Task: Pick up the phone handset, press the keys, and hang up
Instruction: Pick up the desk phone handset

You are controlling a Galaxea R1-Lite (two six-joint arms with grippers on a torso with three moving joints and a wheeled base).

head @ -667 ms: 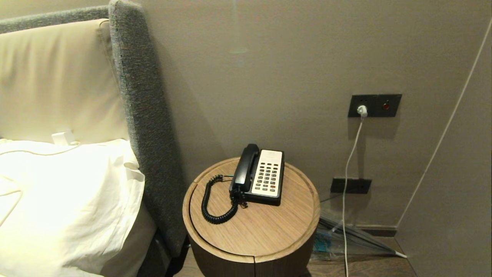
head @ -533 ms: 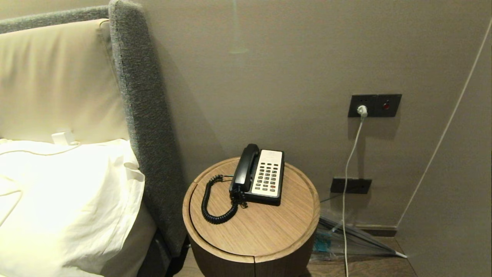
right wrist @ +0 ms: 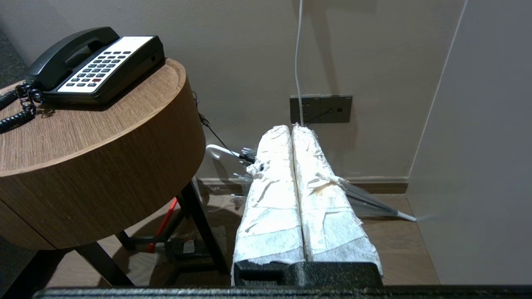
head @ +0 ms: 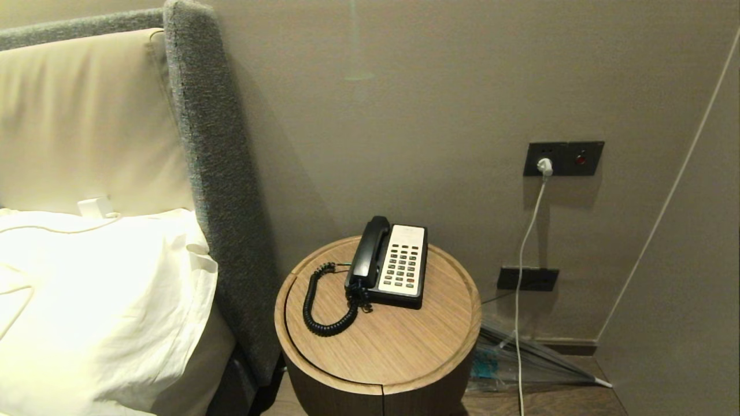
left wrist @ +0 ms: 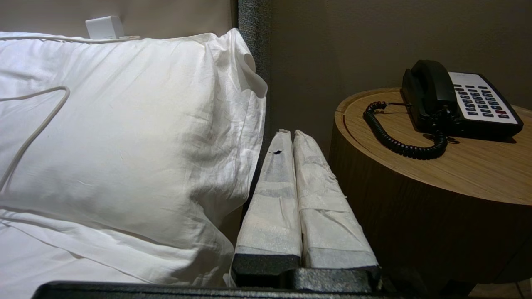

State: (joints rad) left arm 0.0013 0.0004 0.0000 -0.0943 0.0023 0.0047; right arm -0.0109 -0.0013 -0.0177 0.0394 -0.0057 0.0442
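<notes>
A white pillow (head: pixel 98 300) lay on the bed at far left, a thin white cable (head: pixel 34 231) looped over it, w/ a small white plug block (head: pixel 94 206) against the cream headboard pad (head: pixel 87 115). A grey fabric headboard edge (head: pixel 214 190) stood betw. the bed and the round wooden desk (head: pixel 381 346).

On the desk sat the phone base (head: pixel 402 266), black w/ a white keypad panel, toward the wall side. The handset (head: pixel 369 251) rested in its cradle along the base's left edge, untouched. Its coiled cord (head: pixel 324 309) curled out to the left and looped back across the desk top.

Neither arm appeared in the head view. The left gripper (left wrist: pixel 289 133), fingers wrapped in white padding and pressed together, sat low in the gap betw. pillow and desk, below the desk top and well apart from the handset, holding nothing. The right gripper (right wrist: pixel 292 128), likewise white-wrapped w/ fingers pressed together and empty, sat low to the right of the desk, pointing at the wall.

Right of the desk, a dark wall plate (head: pixel 563 158) held a white plug (head: pixel 544 166) and a red dot; a white wire (head: pixel 523 248) ran from it down to the floor, past a second dark socket plate (head: pixel 528 278) lower on the wall. A clear folded umbrella (head: pixel 537 358) lay on the floor by the skirting, its white hooked handle (right wrist: pixel 220 151) near the desk's side. Dark desk legs (right wrist: pixel 199 224) and a red item (right wrist: pixel 162 226) showed under the desk in the right wrist view.
</notes>
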